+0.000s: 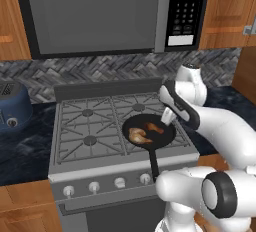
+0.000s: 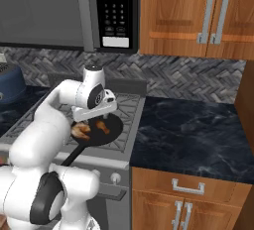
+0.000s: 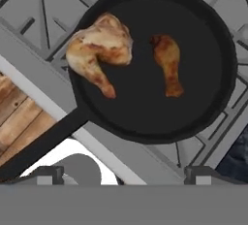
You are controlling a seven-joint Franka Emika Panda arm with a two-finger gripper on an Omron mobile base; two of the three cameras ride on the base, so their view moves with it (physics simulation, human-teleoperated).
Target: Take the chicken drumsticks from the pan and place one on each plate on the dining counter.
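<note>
The gripper [image 3: 121, 180] is spread wide above the pan [image 3: 145, 107] — the small drumstick [image 3: 168, 64] lies straight ahead, pointing lengthwise toward it.

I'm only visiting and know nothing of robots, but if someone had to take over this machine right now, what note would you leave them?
Claw: open, holding nothing, poised above the pan on the stove's front right burner.
Things: both chicken drumsticks lie in the pan, apart from each other: the larger, paler one toward the handle side, the smaller, darker one beside it. The pan's handle points toward the stove's front edge.
Done: the arm is lined up over the pan.
Left: everything else. Grasp one drumstick, carry it to a plate on the dining counter, then do the same with the second.
</note>
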